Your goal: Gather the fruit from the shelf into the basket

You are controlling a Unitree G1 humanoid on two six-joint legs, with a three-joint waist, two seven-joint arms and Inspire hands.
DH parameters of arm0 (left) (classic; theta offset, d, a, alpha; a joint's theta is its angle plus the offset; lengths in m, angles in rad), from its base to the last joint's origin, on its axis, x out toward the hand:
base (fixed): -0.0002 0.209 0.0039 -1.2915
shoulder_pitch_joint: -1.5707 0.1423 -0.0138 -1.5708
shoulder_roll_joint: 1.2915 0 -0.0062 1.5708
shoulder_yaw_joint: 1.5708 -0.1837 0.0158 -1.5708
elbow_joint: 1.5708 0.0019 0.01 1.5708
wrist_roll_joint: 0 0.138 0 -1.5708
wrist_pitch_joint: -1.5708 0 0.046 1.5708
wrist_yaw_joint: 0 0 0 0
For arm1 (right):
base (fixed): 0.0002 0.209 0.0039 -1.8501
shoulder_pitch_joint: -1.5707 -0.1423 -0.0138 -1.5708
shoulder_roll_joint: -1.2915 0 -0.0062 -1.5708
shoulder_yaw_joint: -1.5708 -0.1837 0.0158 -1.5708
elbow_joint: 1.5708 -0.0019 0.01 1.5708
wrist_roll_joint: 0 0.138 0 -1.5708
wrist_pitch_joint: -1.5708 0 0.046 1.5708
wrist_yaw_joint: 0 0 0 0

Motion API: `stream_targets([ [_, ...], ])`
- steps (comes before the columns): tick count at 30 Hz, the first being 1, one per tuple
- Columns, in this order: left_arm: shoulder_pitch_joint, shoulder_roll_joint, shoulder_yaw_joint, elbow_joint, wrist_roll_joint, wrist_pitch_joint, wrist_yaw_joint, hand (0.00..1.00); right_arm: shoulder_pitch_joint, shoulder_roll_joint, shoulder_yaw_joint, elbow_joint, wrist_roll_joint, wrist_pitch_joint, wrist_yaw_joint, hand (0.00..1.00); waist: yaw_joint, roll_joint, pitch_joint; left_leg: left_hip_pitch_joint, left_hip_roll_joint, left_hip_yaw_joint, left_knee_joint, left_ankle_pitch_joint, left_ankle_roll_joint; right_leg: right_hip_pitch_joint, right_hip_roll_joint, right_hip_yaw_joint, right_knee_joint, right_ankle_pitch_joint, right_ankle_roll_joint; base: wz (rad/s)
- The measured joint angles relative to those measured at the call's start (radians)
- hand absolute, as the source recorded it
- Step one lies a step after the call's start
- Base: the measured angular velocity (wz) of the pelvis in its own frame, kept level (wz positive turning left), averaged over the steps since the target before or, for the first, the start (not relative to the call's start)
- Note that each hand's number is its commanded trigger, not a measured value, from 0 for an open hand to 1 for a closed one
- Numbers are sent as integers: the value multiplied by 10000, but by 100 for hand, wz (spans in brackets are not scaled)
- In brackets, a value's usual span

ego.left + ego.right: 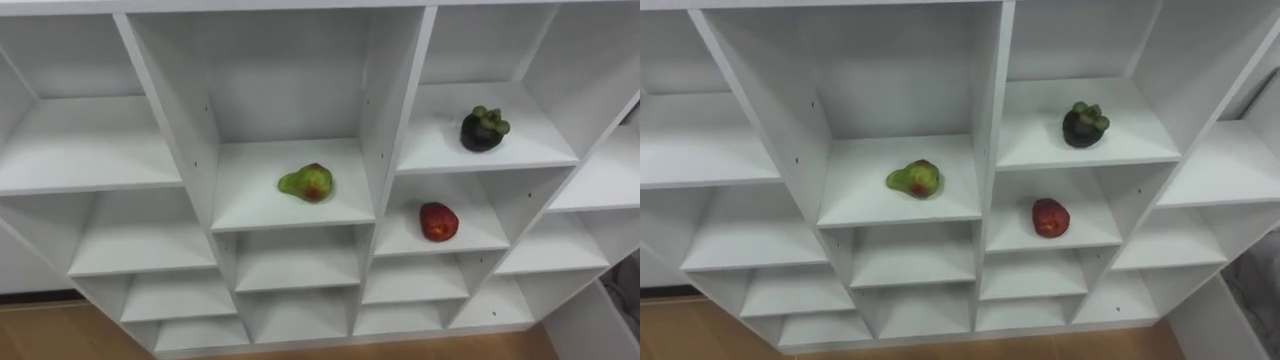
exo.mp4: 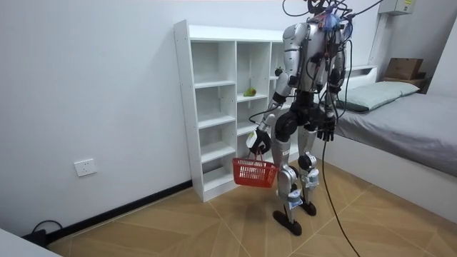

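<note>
Closet [image 1: 390, 110]: white open cubbies, straight ahead and close, going by the room view.
Pear [image 1: 307, 183]: on its side, mid-shelf in the centre column, touching nothing.
Mangosteen [image 1: 483, 129]: leaf cap up, on the upper shelf of the next column right.
Red fruit [image 1: 438, 221]: one shelf below the mangosteen, toward the near edge.
Basket [image 2: 254, 172]: red, hanging low, beneath the fruit shelves and near the closet front; contents not readable.
Left hand [image 2: 258, 140]: clasped round the basket handle, down by the thigh.
Right hand [image 2: 327, 133]: hanging at the hip, far side from the closet; fingers open.
Progress: likely at the start, with three fruits on shelves and none collected.
Risk, rolling: a glancing touch likely to send a round fruit to the far wall, or off the near edge to the floor; red fruit most exposed.
Risk, dividers: narrow cubbies, so a wide reach could knock an upright before closing on anything.
Risk, drop: basket well below shelf level; releasing from up there could bounce or miss.
Risk, swing: leaning in with the load could bump the basket on the closet.
</note>
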Motion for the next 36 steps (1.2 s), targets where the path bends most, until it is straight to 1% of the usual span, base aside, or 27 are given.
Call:
stream_targets([
  [2,8,0,-23,-46,-3,-12,-4,100,47,-1,-43,-401,214,12,-187,0,6,7,5,-32,7,14,-1,0,0,-69,3,2,10,1,-2,-2],
  [3,12,0,-23,-108,-3,-19,-11,100,100,0,-119,-880,305,-29,-371,0,0,21,-3,-80,12,28,-1,-2,0,-173,13,18,20,6,-9,-6],
  [4,10,1,-21,-205,-3,-43,-11,100,116,14,-311,-1330,480,-178,-594,0,-2,41,7,-125,25,47,-2,-2,-1,-212,37,33,-18,41,-19,-7],
  [5,14,4,-22,-229,-13,-82,-5,100,137,19,-399,-1560,661,-268,-726,0,-14,47,4,-132,34,55,-2,-2,-2,-210,51,60,-46,59,-23,-5],
  [6,19,13,-22,-241,-39,-171,19,100,189,25,-470,-2055,929,-462,-996,0,-10,56,-3,-141,48,59,2,-7,-11,-206,72,83,-79,72,-30,0],
  [7,19,16,-26,-244,-52,-227,45,100,219,33,-472,-2315,1059,-574,-1136,0,-17,59,-4,-157,58,60,6,-10,-15,-206,81,80,-103,82,-37,0],
  [9,54,16,-27,-316,-97,-474,252,100,477,126,-464,-3601,1401,-949,-1531,0,-42,100,-39,-253,107,67,11,-15,-32,-204,140,68,-192,165,-70,0],
  [10,70,15,-28,-336,-98,-516,326,100,532,161,-462,-3859,1407,-1037,-1597,0,-53,96,-40,-278,112,69,12,-14,-33,-201,142,64,-189,165,-71,0],
  [11,147,8,-48,-487,-103,-551,434,100,628,226,-451,-4388,1384,-1184,-1723,0,-78,97,-62,-319,115,82,27,-12,-37,-218,138,50,-203,164,-72,0],
  [12,167,7,-58,-551,-109,-581,460,100,700,248,-448,-4681,1373,-1217,-1775,0,-77,96,-65,-337,116,109,38,-12,-37,-225,138,54,-217,164,-72,0],
  [13,216,11,-65,-751,-144,-688,495,100,943,298,-447,-5568,1385,-1316,-1928,0,-84,79,-76,-364,113,196,56,-12,-37,-218,126,54,-283,172,-63,0],
  [14,239,13,-71,-820,-219,-742,514,100,1054,314,-447,-5885,1379,-1341,-1992,0,-98,77,-76,-369,113,227,57,-11,-37,-210,126,54,-327,186,-58,0],
  [15,314,12,-70,-838,-336,-886,622,100,1250,341,-447,-6532,1383,-1461,-2130,0,-122,74,-69,-378,111,274,55,-11,-37,-214,124,64,-357,193,-54,-5],
  [16,338,13,-60,-832,-340,-950,664,100,1357,349,-447,-6908,1364,-1504,-2211,0,-123,90,-78,-377,113,305,55,-11,-37,-223,126,90,-355,193,-53,-11],
  [17,351,13,-48,-834,-343,-1049,703,100,1626,349,-439,-7713,1287,-1592,-2379,0,-116,93,-81,-378,113,357,56,-11,-37,-243,130,147,-354,192,-53,-18],
  [18,373,13,-39,-833,-348,-1151,768,100,1822,348,-435,-8371,1197,-1804,-2568,0,-105,76,-88,-379,118,473,57,-11,-37,-286,141,231,-333,192,-53,-22],
  [22,415,11,-51,-827,-515,-1315,836,100,2156,345,-441,-10271,1177,-2083,-3021,0,-123,84,-75,-376,128,535,57,-11,-37,-344,172,368,-320,208,-64,-15],
  [23,417,13,-69,-849,-516,-1400,840,100,2242,344,-441,-10767,1163,-2258,-3115,0,-150,101,-66,-371,126,538,57,-11,-37,-345,175,371,-325,211,-66,0],
  [24,438,13,-81,-870,-516,-1476,841,100,2253,344,-437,-11091,1083,-2403,-3169,0,-222,119,-62,-373,126,539,57,-11,-37,-340,174,329,-329,213,-66,0],
  [28,451,29,-248,-898,-515,-1631,856,100,2218,336,-438,-11871,839,-2535,-3202,0,-258,186,-75,-402,121,544,56,-12,-36,-376,170,335,-304,213,-66,0],
  [29,450,39,-338,-855,-523,-1682,883,100,2224,336,-433,-12080,542,-2579,-3215,0,-261,231,-70,-398,119,551,55,-12,-36,-374,170,360,-294,213,-65,0],
  [30,441,74,-458,-715,-525,-1789,918,100,2223,331,-404,-12325,436,-2624,-3268,0,-259,263,-80,-396,118,557,54,-12,-36,-375,177,385,-296,215,-62,0],
  [32,376,120,-686,-609,-517,-1828,974,100,2201,306,-345,-12675,165,-2719,-3429,0,-235,326,-103,-411,118,575,54,-13,-35,-412,178,395,-262,217,-60,-3],
  [34,372,123,-818,-578,-517,-1840,994,100,2083,253,-283,-12992,-76,-2836,-3591,0,-204,407,-87,-477,120,679,54,-12,-36,-557,183,464,-165,216,-60,-8],
  [36,337,145,-795,-290,-511,-1898,990,100,1857,244,-286,-13223,-379,-2919,-3736,0,-154,405,-89,-559,128,780,54,-11,-36,-719,193,513,-67,220,-62,-5],
])
